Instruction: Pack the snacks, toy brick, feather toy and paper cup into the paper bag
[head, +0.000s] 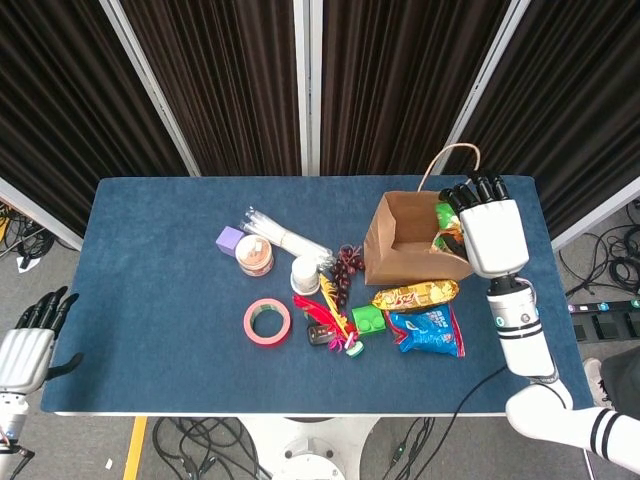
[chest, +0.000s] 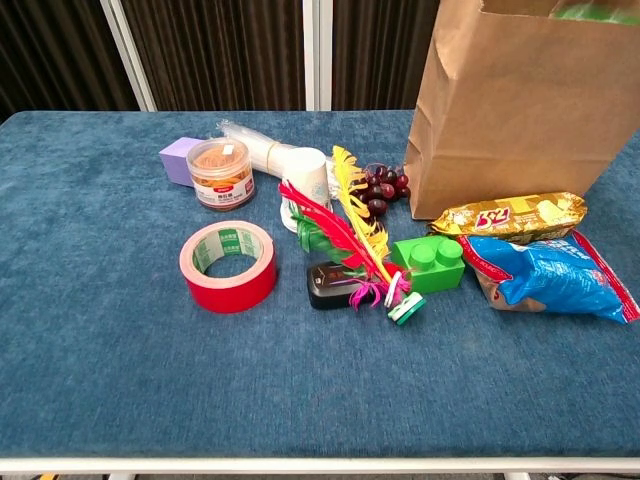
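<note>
The brown paper bag stands open at the right of the table. My right hand reaches into its right side and holds a green snack packet just below the rim; its green top shows in the chest view. In front of the bag lie a yellow snack and a blue snack. Left of these sit the green toy brick, the feather toy and the paper cup. My left hand hangs open off the table's left front corner.
A red tape roll, a lidded jar, a purple block, a clear plastic bundle, grapes and a small black item crowd the table's middle. The blue table ends at a front edge close below the snacks.
</note>
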